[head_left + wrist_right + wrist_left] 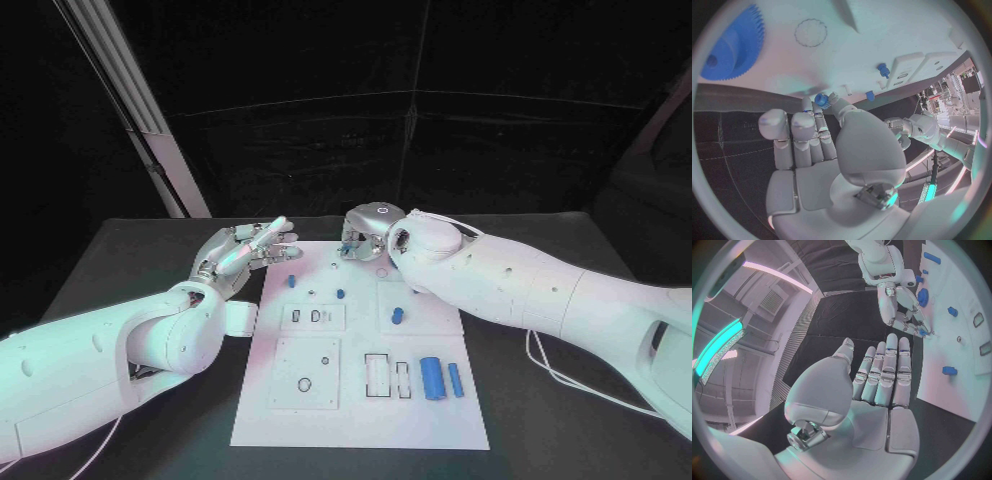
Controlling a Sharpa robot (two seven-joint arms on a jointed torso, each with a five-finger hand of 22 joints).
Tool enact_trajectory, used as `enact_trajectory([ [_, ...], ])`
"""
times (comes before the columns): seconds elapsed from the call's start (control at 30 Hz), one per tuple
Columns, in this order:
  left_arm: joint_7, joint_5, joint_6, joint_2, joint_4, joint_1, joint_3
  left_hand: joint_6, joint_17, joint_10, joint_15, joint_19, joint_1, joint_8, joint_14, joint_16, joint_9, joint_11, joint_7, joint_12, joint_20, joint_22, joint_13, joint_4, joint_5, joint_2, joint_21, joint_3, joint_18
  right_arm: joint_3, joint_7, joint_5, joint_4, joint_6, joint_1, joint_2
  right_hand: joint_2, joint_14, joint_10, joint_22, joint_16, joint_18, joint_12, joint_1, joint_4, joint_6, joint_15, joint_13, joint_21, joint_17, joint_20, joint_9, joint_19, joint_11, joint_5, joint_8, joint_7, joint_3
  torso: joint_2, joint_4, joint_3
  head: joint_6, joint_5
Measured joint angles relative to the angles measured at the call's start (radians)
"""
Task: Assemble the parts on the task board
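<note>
The white task board lies in the middle of the black table. My right hand hovers over the board's far edge and pinches a small blue part between thumb and fingertip; the same part appears in the left wrist view. My left hand is held above the board's far left corner, fingers straight and side by side, holding nothing. A blue gear lies flat on the board, and it appears large in the right wrist view.
On the board's near right lie a thick blue cylinder and a thinner blue rod. Small blue pegs stand further back. A white cable runs across the table at right.
</note>
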Motion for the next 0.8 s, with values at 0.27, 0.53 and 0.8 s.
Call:
enact_trajectory([
  [0.27, -0.001, 0.000, 0.000, 0.000, -0.001, 0.000, 0.000, 0.000, 0.000, -0.004, 0.000, 0.000, 0.000, 0.000, 0.000, 0.000, 0.000, -0.004, 0.000, 0.000, 0.000, 0.000, 0.000, 0.000, 0.000, 0.000, 0.000, 0.000, 0.000, 0.000, 0.002, 0.000, 0.000, -0.006, 0.000, 0.002, 0.000, 0.000, 0.000, 0.000, 0.000, 0.000, 0.000, 0.000, 0.000, 0.000, 0.000, 0.000, 0.000, 0.000, 0.000, 0.000, 0.000, 0.000, 0.003, 0.004, 0.000, 0.000, 0.000, 0.0000, 0.0000, 0.001, 0.001],
  [0.53, -0.001, 0.000, 0.000, 0.000, -0.001, 0.000, 0.000, 0.000, 0.000, -0.004, 0.000, 0.000, 0.000, 0.000, 0.000, 0.000, 0.000, -0.004, 0.000, 0.000, 0.000, 0.000, 0.000, 0.000, 0.000, 0.000, 0.000, 0.000, 0.000, 0.000, 0.004, 0.000, -0.006, -0.006, 0.000, 0.007, 0.000, 0.000, 0.000, 0.000, 0.000, 0.000, 0.000, 0.000, 0.000, -0.001, 0.000, 0.000, 0.000, 0.000, 0.000, -0.001, 0.000, 0.000, 0.004, 0.004, 0.001, 0.000, -0.001, -0.0001, -0.0004, -0.001, 0.001],
  [0.8, -0.002, 0.000, 0.000, 0.000, -0.002, 0.000, 0.000, 0.000, 0.001, -0.004, 0.000, 0.000, 0.000, 0.000, 0.000, 0.000, 0.000, -0.004, 0.000, 0.000, 0.000, 0.000, 0.000, 0.000, 0.000, 0.000, 0.000, 0.000, 0.000, 0.000, 0.007, 0.000, -0.010, -0.006, 0.000, 0.012, 0.000, 0.000, 0.000, 0.000, 0.000, 0.000, 0.000, 0.000, 0.000, -0.002, 0.000, -0.001, 0.000, -0.001, 0.000, -0.001, 0.000, 0.000, 0.004, 0.003, 0.002, 0.000, -0.001, 0.0000, -0.0012, -0.002, 0.002],
])
